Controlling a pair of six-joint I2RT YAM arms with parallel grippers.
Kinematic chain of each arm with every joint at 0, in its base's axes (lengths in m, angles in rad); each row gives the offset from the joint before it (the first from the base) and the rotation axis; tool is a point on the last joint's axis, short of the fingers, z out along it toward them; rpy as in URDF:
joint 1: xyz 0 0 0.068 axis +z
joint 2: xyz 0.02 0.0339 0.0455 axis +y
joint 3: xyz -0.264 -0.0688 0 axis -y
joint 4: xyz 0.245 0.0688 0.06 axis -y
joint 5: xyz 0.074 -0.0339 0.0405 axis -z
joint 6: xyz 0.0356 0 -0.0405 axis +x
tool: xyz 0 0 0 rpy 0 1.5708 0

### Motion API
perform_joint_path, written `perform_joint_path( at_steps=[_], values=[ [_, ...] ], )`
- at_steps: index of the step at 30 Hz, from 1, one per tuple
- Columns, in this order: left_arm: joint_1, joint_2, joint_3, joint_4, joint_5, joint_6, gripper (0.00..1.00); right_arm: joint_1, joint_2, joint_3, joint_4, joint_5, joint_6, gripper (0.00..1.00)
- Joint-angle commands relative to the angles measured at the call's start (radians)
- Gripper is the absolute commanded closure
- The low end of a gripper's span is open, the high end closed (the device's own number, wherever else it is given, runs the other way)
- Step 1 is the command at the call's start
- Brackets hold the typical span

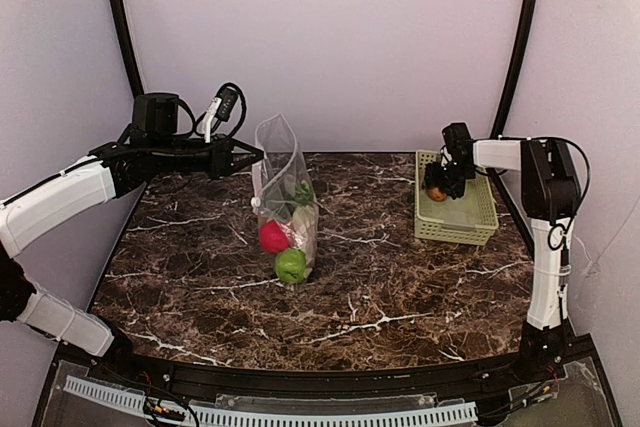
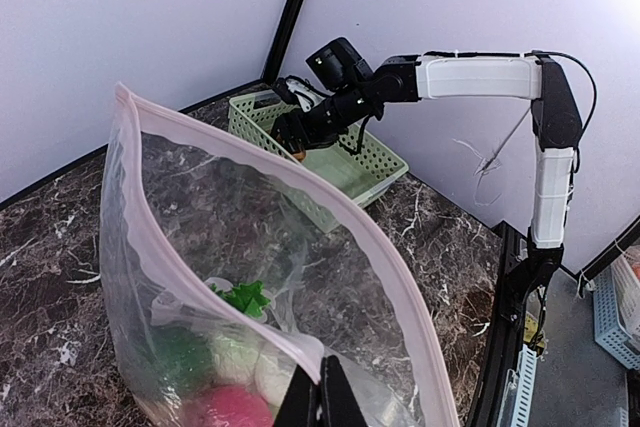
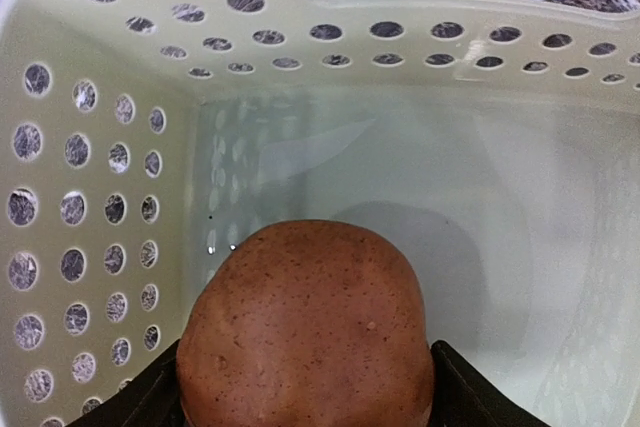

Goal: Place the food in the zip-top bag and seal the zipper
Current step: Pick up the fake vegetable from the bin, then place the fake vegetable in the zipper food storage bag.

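Note:
The zip-top bag (image 1: 285, 182) stands upright mid-table, mouth held open. My left gripper (image 2: 322, 392) is shut on its rim at the pinkish zipper (image 2: 250, 162). Inside the bag lie a red apple (image 1: 273, 237), a green apple (image 1: 291, 265) and a white radish with green leaves (image 2: 243, 297). My right gripper (image 3: 305, 387) is down in the pale green basket (image 3: 90, 177), its two black fingers pressed against either side of a brown speckled food piece (image 3: 305, 317). From above, that piece (image 1: 436, 193) shows at the basket's left wall.
The basket (image 1: 470, 217) sits at the table's right rear, close to the right arm's column (image 1: 548, 247). Dark marble table surface (image 1: 380, 287) lies between bag and basket. Curved black frame posts stand at both back corners.

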Motion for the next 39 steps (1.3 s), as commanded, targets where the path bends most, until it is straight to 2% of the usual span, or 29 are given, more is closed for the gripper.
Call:
perform_joint_path(
  at_steps=[1, 5, 12, 21, 25, 29, 39],
  values=[
    [0.004, -0.021, -0.013, 0.005, 0.01, 0.003, 0.99, 0.001, 0.02, 0.029, -0.015, 0.045, 0.002, 0.3],
    [0.004, -0.019, -0.013, 0.004, 0.01, 0.003, 0.99, 0.002, 0.004, 0.026, -0.015, 0.056, -0.003, 0.36],
    [0.004, -0.019, -0.013, 0.005, 0.01, 0.004, 0.99, 0.002, -0.085, -0.029, -0.015, 0.082, -0.016, 0.4],
    [0.004, -0.022, -0.02, 0.027, 0.038, -0.005, 0.99, 0.055, -0.469, -0.209, -0.003, 0.086, -0.07, 0.41],
    [0.004, -0.026, -0.023, 0.037, 0.052, -0.009, 0.99, 0.165, -0.58, -0.192, -0.04, 0.079, -0.105, 0.42],
    [0.003, -0.033, -0.027, 0.05, 0.064, -0.016, 0.99, 0.307, -0.616, -0.103, -0.091, 0.091, -0.114, 0.42],
    [0.0, -0.024, -0.033, 0.066, 0.085, -0.032, 0.99, 0.675, -0.51, 0.203, -0.077, 0.119, -0.146, 0.43]
  ],
)
